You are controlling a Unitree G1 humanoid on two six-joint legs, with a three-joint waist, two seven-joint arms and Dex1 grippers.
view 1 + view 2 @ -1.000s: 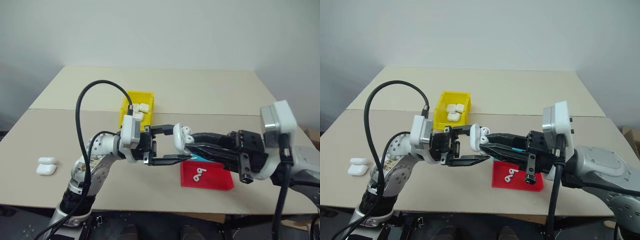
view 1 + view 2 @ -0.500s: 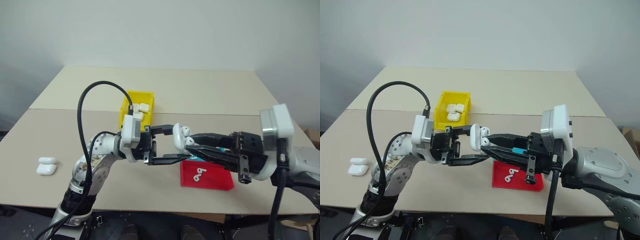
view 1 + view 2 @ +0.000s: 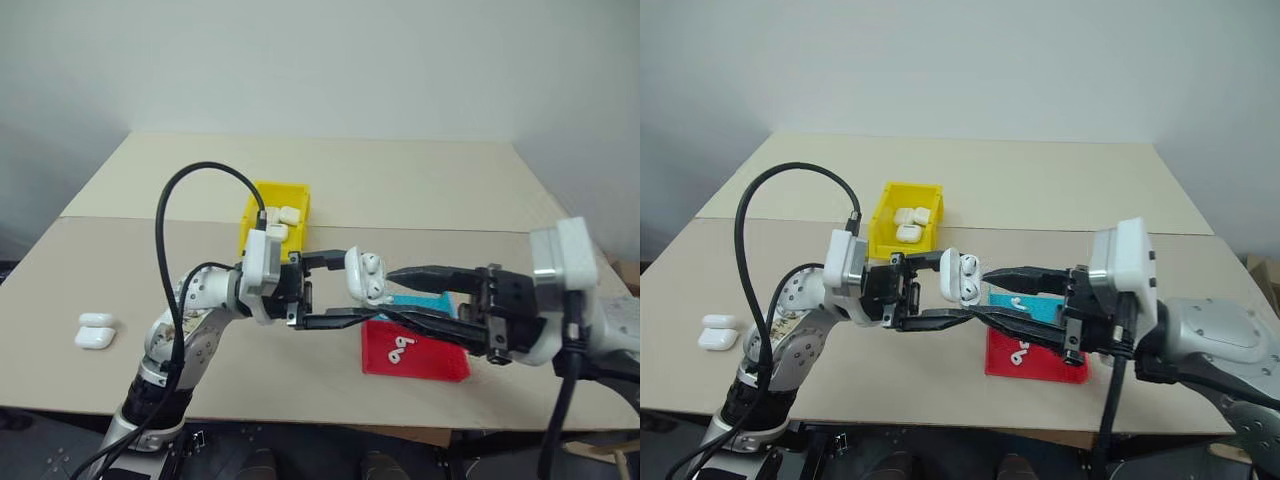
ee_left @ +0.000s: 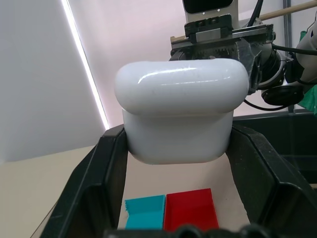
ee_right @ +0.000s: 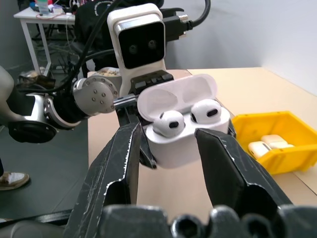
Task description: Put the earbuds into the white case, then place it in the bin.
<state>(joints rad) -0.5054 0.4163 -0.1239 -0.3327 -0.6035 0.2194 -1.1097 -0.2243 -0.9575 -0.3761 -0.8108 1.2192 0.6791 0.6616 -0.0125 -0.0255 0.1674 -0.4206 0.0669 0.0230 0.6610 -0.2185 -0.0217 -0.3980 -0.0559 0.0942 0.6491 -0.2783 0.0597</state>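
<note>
right fingers [image 5: 218,163] spread off the white case [image 3: 364,274] (lid up); left fingers [image 4: 106,183] clench it

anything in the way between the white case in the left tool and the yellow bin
Nothing visible does. The glossy white earbud case, lid open with both earbuds seated, is held above the table by the left tool. The bright yellow plastic bin lies behind it, top open, already holding other cases.
</note>
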